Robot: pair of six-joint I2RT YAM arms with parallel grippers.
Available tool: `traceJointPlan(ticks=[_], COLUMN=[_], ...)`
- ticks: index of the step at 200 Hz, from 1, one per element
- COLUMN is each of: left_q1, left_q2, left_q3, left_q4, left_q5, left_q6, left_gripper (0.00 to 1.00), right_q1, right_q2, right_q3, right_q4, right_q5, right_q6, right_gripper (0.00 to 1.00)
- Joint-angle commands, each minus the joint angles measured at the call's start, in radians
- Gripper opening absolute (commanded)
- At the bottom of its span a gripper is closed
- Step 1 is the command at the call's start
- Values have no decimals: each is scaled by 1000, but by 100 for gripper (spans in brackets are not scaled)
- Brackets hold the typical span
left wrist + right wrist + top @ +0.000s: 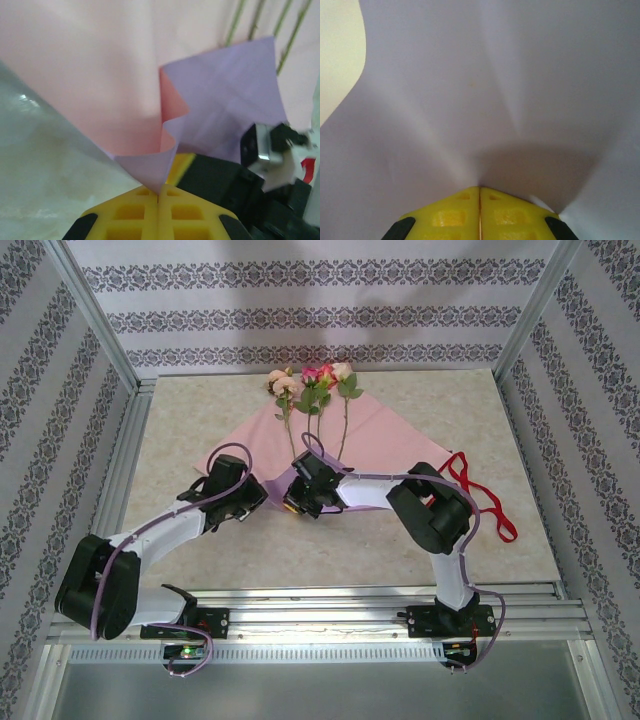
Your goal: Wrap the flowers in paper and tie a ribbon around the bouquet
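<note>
Right up close, the left gripper is squeezing shut on a lilac corner of the paper. The right gripper is pinching the paper tight too. The paper is lying pink side up on the table, its near corner folded up. The flowers are lying on its far corner, heads poking past the edge. The ribbon is lying just beside its right corner.

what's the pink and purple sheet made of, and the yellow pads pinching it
The thin lilac-and-pink sheet looks like matte paper: soft creases, curled edge, no shine. The left pincer's yellow pads look like moulded plastic, smooth with square pockets; possibly rubbery.
</note>
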Motion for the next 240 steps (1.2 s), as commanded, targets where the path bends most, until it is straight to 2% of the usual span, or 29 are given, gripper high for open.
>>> traceJointPlan(ticks=[1, 29, 71, 95, 155, 193, 214, 240], left_q1=[-37, -94, -95, -104, -147, -208, -247, -304], left_q2=[-2, 42, 35, 65, 113, 175, 204, 255], left_q3=[50, 116, 123, 177, 265, 340, 371, 411], left_q4=[-128, -188, -194, -240, -285, -322, -328, -342], left_q5=[-54, -84, -118, -126, -115, -140, -151, -162], left_q6=[238, 365, 408, 484, 676, 798, 869, 954], left_gripper=[0, 0, 0, 0, 0, 0, 0, 0], right_q1=[-14, -27, -37, -43, -82, -113, -120, -127], right_q2=[26, 13, -9, -6, -112, -107, -66, -69], right_q3=[-35, -31, -11, -12, -9, -65, -77, -120], right_q4=[-54, -43, -73, -50, -102, -82, -28, 16], right_q5=[-20, -47, -56, -72, -47, -60, -120, -113], right_q6=[-6, -12, -34, -30, -104, -109, -93, -63], right_gripper=[10, 12, 13, 17, 23, 9, 4, 0])
